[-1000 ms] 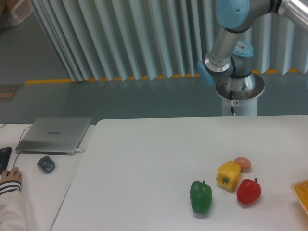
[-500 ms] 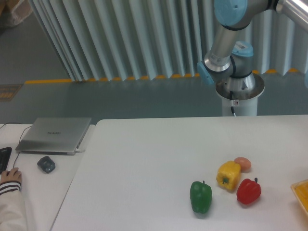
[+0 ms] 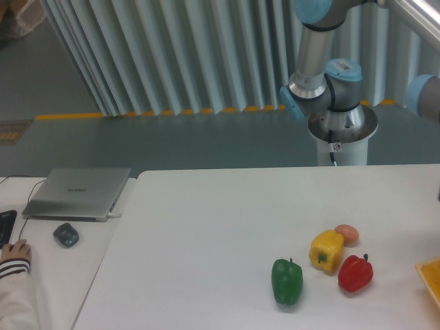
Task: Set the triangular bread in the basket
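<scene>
The triangular bread is out of view. Only a corner of the basket shows, yellow-orange with a pale rim, at the right edge of the white table. The arm's base stands behind the table's far edge. Its upper links rise out of the top of the frame, and a blue-grey joint shows at the right edge. The gripper itself is outside the frame.
A yellow bell pepper, a small pinkish bun, a red pepper and a green pepper sit at the front right. On the left side table lie a laptop, a mouse and a person's hand.
The arm's upper links have swung, the elbow shifting left and up. A blue-grey joint has come into view at the right edge. The objects on the table have not moved.
</scene>
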Available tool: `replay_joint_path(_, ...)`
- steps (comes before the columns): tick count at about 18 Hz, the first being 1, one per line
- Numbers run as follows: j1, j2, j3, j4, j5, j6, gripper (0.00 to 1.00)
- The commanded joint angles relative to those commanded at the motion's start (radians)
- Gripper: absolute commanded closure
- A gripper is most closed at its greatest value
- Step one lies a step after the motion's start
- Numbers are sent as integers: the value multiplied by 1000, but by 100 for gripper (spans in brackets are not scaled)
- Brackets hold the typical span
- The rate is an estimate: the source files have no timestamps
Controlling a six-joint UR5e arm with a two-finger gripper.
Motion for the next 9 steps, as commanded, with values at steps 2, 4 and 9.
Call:
replay_joint_path(2,-28,11,3,-69,2,-2,0)
replay_joint_path(4,-58,31,-3,-115,0,-6,0)
replay_joint_path(9,-88,52,-17,-142,2,-51,0)
